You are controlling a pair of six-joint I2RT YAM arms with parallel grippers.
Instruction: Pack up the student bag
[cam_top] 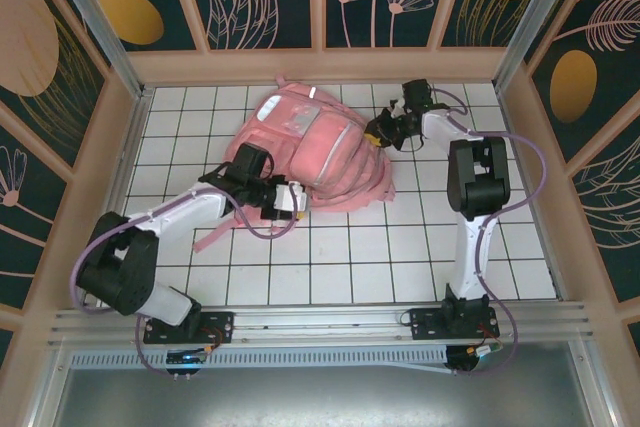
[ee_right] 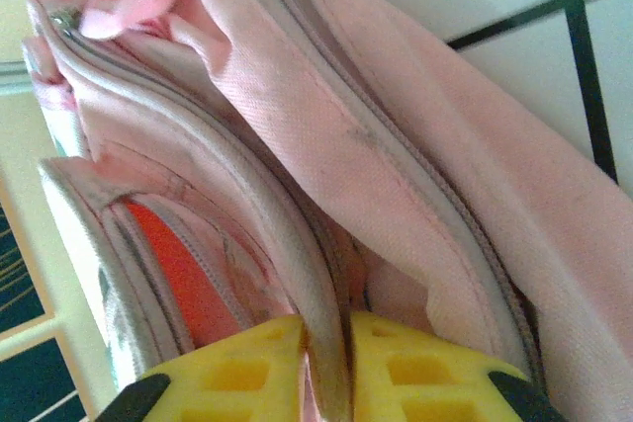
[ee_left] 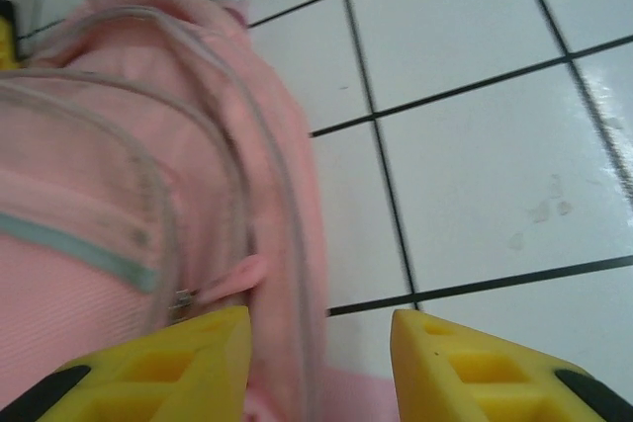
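Zip-handling step: right gripper [ee_right: 326, 331] clamps student bag [cam_top: 310, 147] rim, far right; left gripper [ee_left: 318, 331] wide beside zipper pull [ee_left: 232, 279]. Next, likely: pinch pull.

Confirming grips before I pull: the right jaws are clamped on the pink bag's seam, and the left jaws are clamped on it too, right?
Not quite. The left gripper has its jaws standing open at the edge of the student bag, clamping nothing, as the left wrist view shows. The right gripper is clamped on the bag as you say.

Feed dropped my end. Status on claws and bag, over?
Left claw open at edge of student bag. Right claw shut on its zipper flap. Bag slumped on tiled table. Nothing blocking.
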